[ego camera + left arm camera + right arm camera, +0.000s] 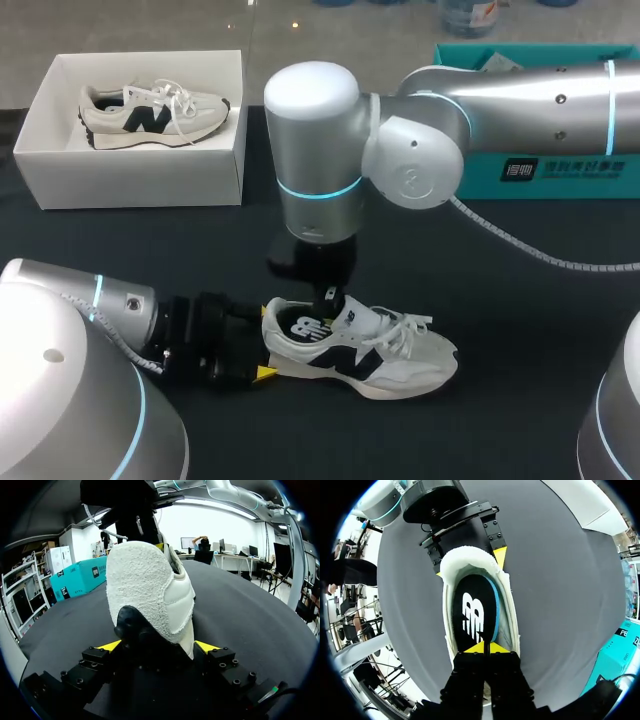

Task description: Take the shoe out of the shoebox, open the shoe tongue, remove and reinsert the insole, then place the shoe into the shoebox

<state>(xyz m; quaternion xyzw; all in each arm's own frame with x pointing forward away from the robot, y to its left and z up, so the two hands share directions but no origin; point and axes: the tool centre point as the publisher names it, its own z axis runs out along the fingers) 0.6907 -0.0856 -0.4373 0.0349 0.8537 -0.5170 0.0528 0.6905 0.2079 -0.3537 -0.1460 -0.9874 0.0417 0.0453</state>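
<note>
A white sneaker (390, 355) with a dark logo lies on its sole on the black table, toe to the right. My left gripper (268, 347) holds its heel from behind. In the left wrist view the fuzzy heel (150, 580) sits between the two yellow tips, touching both, so the gripper (158, 646) is shut on it. My right arm comes in over the shoe from the right. Its gripper (486, 646) points down into the shoe mouth, shut, with its tips on the black insole (472, 610), which lies slightly tilted inside. Whether it pinches the insole is hidden.
A white shoebox (140, 180) stands at the back left with a second sneaker (150, 115) inside. A teal box (560, 165) sits at the back right, behind my right arm. Bare black tabletop (540, 340) lies to the right of the shoe.
</note>
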